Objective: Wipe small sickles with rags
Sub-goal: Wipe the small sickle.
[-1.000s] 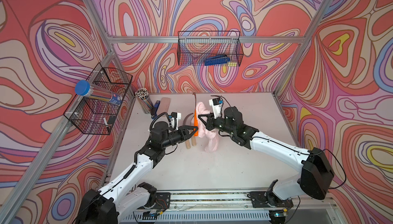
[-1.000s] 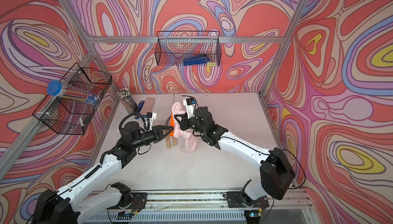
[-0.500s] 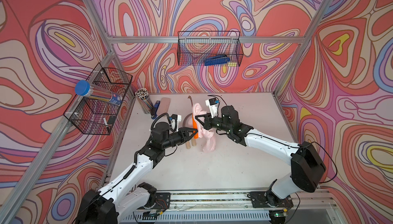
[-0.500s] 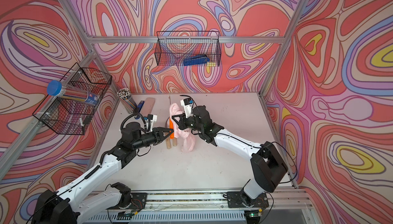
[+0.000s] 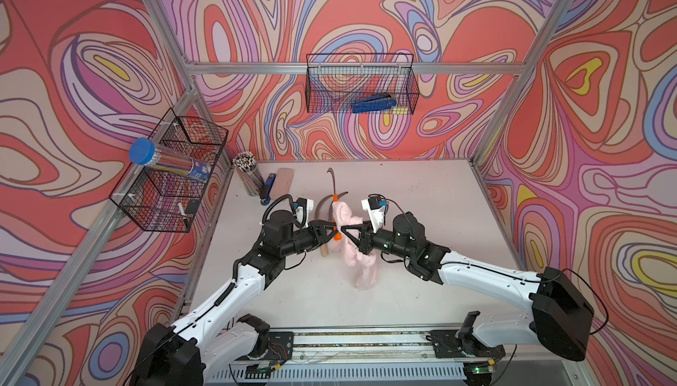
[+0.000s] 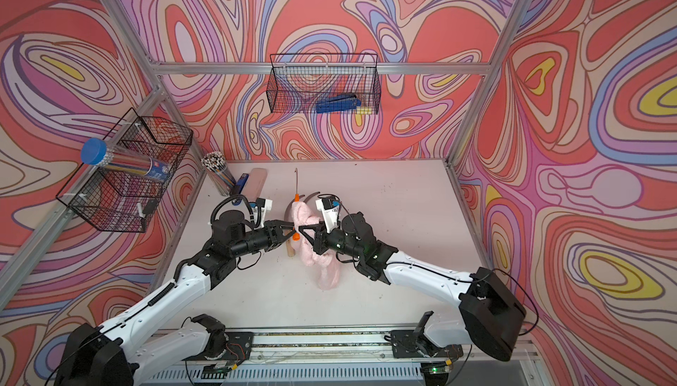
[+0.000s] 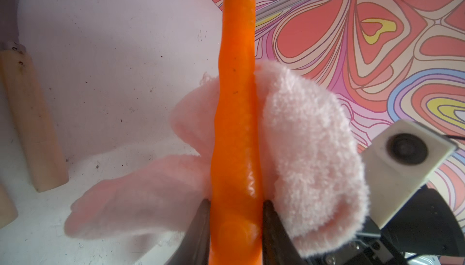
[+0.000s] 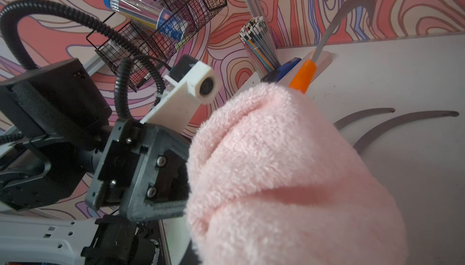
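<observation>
Sickle (image 7: 236, 125): orange handle, raised off desk (image 5: 421, 212), blade toward back wall; rigid, light, handle likely slick — hold low on handle.
Left tool (image 7: 235, 213): clamped on handle's butt end.
Rag (image 7: 309, 150): soft, limp terry, draped against handle.
Right tool (image 5: 347, 232): closed, pinching rag.
Other sickles (image 8: 402, 122): lying on desk, wooden handles.

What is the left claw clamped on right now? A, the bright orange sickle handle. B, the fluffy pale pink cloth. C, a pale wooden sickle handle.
A: in the left wrist view the left claw pinches the bright orange sickle handle from both sides, while the fluffy pale pink cloth only lies against that handle.
</observation>
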You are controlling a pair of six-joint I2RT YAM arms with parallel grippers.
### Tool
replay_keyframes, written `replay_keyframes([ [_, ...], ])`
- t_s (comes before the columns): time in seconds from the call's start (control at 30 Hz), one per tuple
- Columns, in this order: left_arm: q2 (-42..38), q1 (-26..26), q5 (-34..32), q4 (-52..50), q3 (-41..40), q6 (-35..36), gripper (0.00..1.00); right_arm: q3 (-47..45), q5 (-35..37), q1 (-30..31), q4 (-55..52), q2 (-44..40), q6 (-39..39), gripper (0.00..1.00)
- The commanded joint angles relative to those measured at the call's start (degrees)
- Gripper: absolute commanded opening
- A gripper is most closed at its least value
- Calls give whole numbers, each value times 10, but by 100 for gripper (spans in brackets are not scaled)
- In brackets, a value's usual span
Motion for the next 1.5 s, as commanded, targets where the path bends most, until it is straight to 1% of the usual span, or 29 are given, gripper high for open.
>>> replay_keyframes([
  [0.0,-1,2,-8,40,32,4,0,-29,-9,8,21,-12,15,0],
  [0.1,0,3,-9,40,35,2,0,-48,-11,15,34,-16,22,0],
  [0.17,0,3,-9,39,37,3,0,-55,-8,31,41,-14,23,0],
  [0.3,3,3,-8,40,41,1,0,-55,0,68,53,-3,22,0],
  [0.43,5,4,-7,41,41,1,0,-50,11,91,52,-4,17,0],
  [0.57,2,3,-4,41,39,1,0,-47,19,95,44,-11,17,0],
  [0.63,0,3,0,42,38,0,0,-40,34,95,29,-10,13,0],
  [0.8,-7,4,5,45,33,-4,0,-12,69,93,4,15,-6,0],
  [0.93,-18,4,8,42,31,-4,0,5,71,89,6,52,-6,0],
  [1.07,-28,3,7,35,31,-3,0,23,44,79,22,104,6,0],
  [1.13,-30,3,6,34,30,-3,0,33,42,77,20,116,6,0],
  [1.27,-30,3,6,33,26,0,0,36,47,77,4,84,-2,0],
  [1.47,-25,3,6,39,26,-1,0,18,59,78,-46,-23,-18,0],
])
